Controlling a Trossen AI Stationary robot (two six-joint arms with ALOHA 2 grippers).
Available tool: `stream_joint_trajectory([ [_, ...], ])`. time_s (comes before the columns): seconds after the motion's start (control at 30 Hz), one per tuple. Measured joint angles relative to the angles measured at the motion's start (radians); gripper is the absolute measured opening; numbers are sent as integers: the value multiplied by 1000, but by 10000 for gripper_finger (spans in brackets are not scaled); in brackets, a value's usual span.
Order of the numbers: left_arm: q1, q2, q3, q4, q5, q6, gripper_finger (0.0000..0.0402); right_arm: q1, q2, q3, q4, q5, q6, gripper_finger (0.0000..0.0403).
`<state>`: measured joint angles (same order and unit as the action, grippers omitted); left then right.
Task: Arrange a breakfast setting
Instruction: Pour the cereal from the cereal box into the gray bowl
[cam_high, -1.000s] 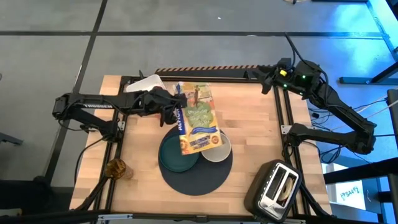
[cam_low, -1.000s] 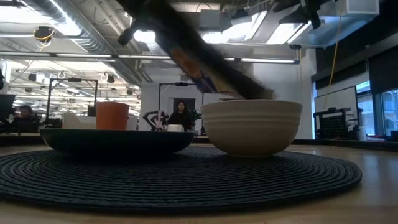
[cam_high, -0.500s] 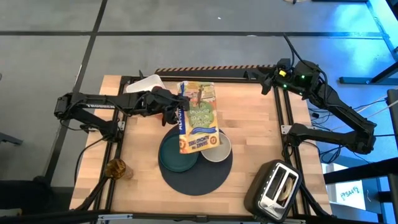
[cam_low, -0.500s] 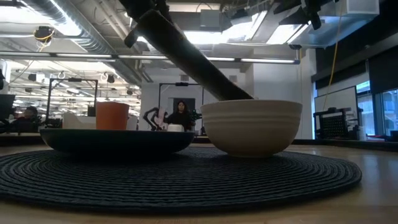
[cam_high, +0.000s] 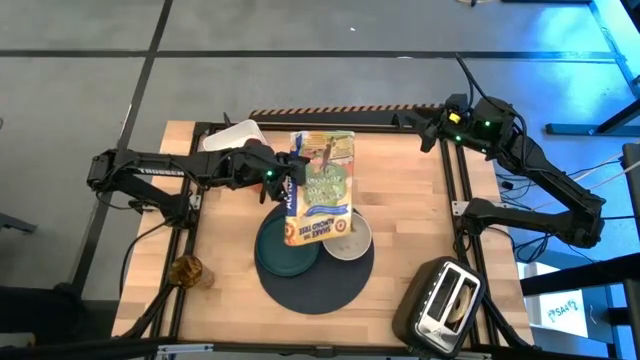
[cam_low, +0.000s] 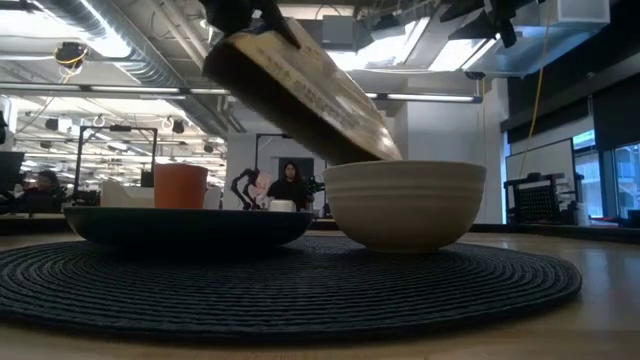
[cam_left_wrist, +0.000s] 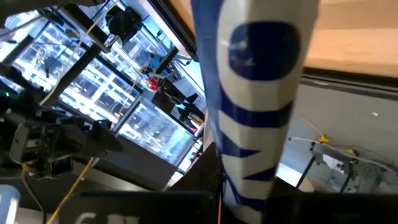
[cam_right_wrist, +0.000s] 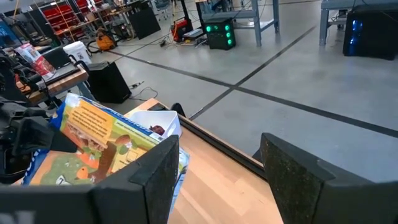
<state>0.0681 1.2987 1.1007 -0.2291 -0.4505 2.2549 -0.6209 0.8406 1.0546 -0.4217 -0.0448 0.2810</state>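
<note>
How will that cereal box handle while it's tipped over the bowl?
The cereal box looks stiff: its faces stay flat in the left end effector. Probably light. Held at one edge and tilted over the white bowl, it may swing or slip.

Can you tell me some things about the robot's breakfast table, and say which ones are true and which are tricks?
1. The left gripper holds a cereal box tipped over the white bowl. True.
2. The right gripper is holding the bowl. False: it is open and waits at the table's far right corner.
3. The teal plate and the bowl sit on the dark round mat. True.
4. The toaster stands on the mat. False: it stands off the mat, at the table's near right corner.
5. The bowl is upside down. False: it stands upright.
</note>
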Motion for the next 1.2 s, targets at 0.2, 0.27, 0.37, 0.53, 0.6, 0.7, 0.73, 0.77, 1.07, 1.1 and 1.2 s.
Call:
stream_joint_trajectory([
  [0.2, 0, 0, 0, 19, 8, 33, 5, 0, 0, 0, 0, 0, 1, 214],
  [0.27, 0, 0, 0, 42, 9, 33, 4, 0, 0, 0, 0, 0, 1, 214],
  [0.37, 0, 0, 0, 81, 10, 32, 5, 0, 0, 0, 0, 0, 2, 214],
  [0.53, 1, 0, 0, 90, 10, 30, 5, 0, 0, 0, 0, 0, 2, 214],
  [0.6, -4, 0, 0, 90, 10, 57, 5, 0, 0, 0, 0, -4, 2, 214],
  [0.7, -13, 0, 0, 94, 10, 85, 5, 0, 0, 0, 0, -8, 2, 214],
  [0.73, -15, 0, 0, 95, 16, 86, 5, 0, 0, 0, 0, -8, 2, 214],
  [0.77, -18, 4, 0, 97, 24, 87, 5, 0, 0, 0, 0, -8, 2, 214],
  [1.07, -39, 38, -2, 121, 27, 180, 5, 0, 0, 0, -2, -20, 10, 214],
  [1.1, -38, 38, -2, 123, 25, 186, 5, 0, 0, 0, -1, -25, 10, 214],
  [1.2, -37, 37, -2, 143, 23, 190, 5, 0, 0, 0, -1, -27, 15, 214],
])
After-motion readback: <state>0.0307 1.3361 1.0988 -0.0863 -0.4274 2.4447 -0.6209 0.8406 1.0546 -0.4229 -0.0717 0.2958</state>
